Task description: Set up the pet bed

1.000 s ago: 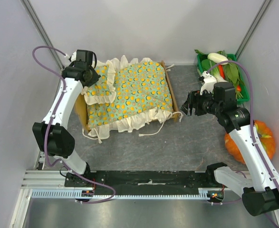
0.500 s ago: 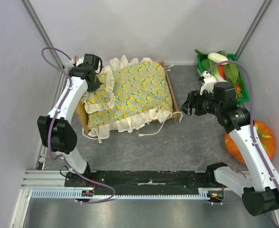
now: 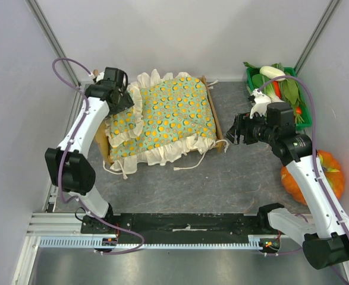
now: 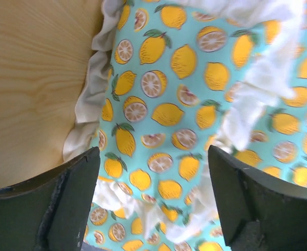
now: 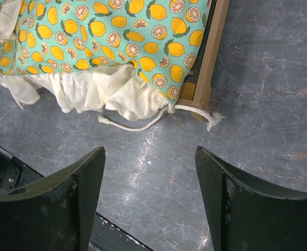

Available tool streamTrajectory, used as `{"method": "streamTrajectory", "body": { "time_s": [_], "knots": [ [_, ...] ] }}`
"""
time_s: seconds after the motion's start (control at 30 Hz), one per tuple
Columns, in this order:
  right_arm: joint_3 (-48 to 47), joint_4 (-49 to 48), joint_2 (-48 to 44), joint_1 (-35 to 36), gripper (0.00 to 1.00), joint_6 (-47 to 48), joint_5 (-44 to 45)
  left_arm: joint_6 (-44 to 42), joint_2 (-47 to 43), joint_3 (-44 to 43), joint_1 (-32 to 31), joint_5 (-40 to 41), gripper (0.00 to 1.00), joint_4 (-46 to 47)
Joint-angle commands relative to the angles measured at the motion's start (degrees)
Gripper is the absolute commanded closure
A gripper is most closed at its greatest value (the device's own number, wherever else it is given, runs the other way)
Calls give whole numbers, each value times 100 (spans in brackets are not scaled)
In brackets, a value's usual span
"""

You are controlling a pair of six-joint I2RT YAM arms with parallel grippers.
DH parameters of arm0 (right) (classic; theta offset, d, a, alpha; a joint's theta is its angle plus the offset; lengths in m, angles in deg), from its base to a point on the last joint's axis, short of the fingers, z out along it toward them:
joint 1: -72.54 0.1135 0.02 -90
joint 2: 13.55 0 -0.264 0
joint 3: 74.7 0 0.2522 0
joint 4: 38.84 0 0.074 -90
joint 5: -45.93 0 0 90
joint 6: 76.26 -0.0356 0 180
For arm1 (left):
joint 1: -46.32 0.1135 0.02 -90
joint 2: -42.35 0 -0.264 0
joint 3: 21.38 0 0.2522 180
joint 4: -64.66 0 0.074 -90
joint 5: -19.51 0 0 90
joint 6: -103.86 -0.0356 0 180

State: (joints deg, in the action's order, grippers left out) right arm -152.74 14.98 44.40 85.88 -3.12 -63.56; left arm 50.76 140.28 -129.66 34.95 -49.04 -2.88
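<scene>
In the upper centre-left of the overhead frame: pet bed [image 3: 215, 120], light-wood frame, standing on the grey table [image 3: 239, 184]; the headboard end is toward the left of the frame

- Lemon-print cushion [image 3: 177, 113], white frill, lies in the bed; the frill spills over the lower rail
- Matching small pillow [image 3: 125, 119] lies at the headboard end, partly overlapping the cushion
- White cord [image 5: 137, 124] trails from the bed's lower right corner onto the table
- Left gripper [image 4: 153, 154]: above the pillow beside the headboard, fingers spread wide, clamping nothing
- Right gripper [image 5: 150, 151]: right of the bed, over bare table, fingers apart, empty
- Green crate [image 3: 250, 77] of vegetables [image 3: 278, 83], upper right corner
- Orange pumpkin [image 3: 336, 178], right edge, partly behind the right arm
</scene>
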Motion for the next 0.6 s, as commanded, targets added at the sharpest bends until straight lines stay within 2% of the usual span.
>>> {"method": "streamTrajectory", "body": {
  "time_s": [0.0,0.23,0.33,0.47,0.57],
  "knots": [
    [46,-164,49,10,23,25,-20,-385,-897,-602,-128,-317,8,201],
    [222,-278,85,10,23,43,111,-562,-1961,-279,-645,-1143,5,491],
    [397,-428,41,10,22,-10,322,-492,-2479,327,-856,-1520,5,631],
    [617,-630,-73,10,16,-159,700,-387,-3410,1494,-1016,-1522,4,1035],
    [722,-727,-126,10,13,-256,832,-394,-4070,1892,-1016,-1398,4,1089]
  ]
}}
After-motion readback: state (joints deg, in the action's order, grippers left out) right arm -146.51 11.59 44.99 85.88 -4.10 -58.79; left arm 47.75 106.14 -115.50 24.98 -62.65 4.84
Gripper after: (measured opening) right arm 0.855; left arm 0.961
